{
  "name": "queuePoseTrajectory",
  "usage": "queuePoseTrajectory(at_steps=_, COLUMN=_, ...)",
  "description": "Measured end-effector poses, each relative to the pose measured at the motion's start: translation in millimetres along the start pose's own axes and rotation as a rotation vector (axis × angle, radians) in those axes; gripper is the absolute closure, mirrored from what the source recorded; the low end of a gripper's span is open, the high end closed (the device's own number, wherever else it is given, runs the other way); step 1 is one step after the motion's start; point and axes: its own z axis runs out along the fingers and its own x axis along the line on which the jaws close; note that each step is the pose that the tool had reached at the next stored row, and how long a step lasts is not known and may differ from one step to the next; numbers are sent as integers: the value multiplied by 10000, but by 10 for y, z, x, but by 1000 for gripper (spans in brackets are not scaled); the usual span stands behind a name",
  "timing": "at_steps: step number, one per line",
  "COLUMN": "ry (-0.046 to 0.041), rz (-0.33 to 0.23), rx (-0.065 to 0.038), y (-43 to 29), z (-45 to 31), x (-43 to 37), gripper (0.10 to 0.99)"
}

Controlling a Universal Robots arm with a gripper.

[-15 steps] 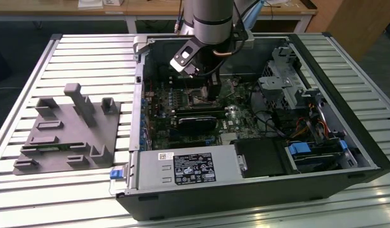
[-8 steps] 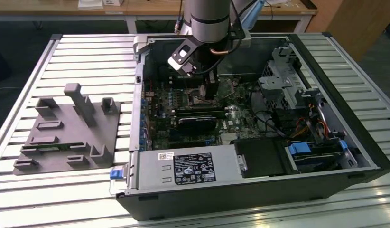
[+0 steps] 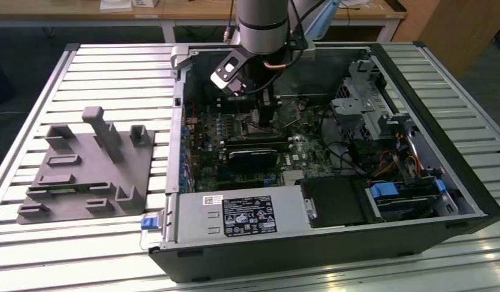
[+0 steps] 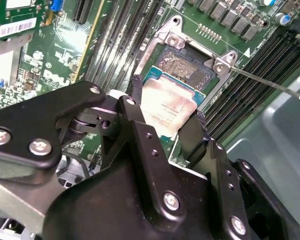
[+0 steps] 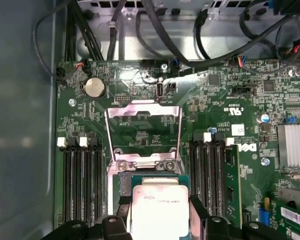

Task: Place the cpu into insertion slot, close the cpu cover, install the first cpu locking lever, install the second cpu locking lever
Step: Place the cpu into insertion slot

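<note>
Starting at the exterior view's left, we see a grey moulded fixture on the slatted table, close beside the open computer case, into which the arm reaches down over the motherboard. The power supply on the case's near side carries a white barcode sticker and a black label; we leave their print unread, like the faint marking on the chip. In the second wrist view the gripper has its black fingers pinching the cpu by two opposite edges, just over the insertion slot, part of whose contact field lies uncovered; whether chip and slot touch we cannot tell. A thin locking lever stands free there, and in the first wrist view the cpu cover lies swung open. We judge the first step under way: seating, cover and both levers remain
</note>
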Motion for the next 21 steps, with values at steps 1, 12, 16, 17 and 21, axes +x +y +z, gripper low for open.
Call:
queuePoseTrajectory(at_steps=1, ry=-22, rz=-2, rx=0, y=-6, z=8, x=9, gripper=545)
queuePoseTrajectory(at_steps=12, ry=-113, rz=-9, rx=-3, y=-42, z=115, x=58, gripper=545)
queuePoseTrajectory(at_steps=16, ry=-111, rz=-12, rx=-5, y=-51, z=155, x=60, gripper=545)
queuePoseTrajectory(at_steps=17, ry=-111, rz=-23, rx=-5, y=-55, z=160, x=61, gripper=545)
queuePoseTrajectory(at_steps=21, ry=-100, rz=-152, rx=-6, y=-63, z=180, x=63, gripper=545)
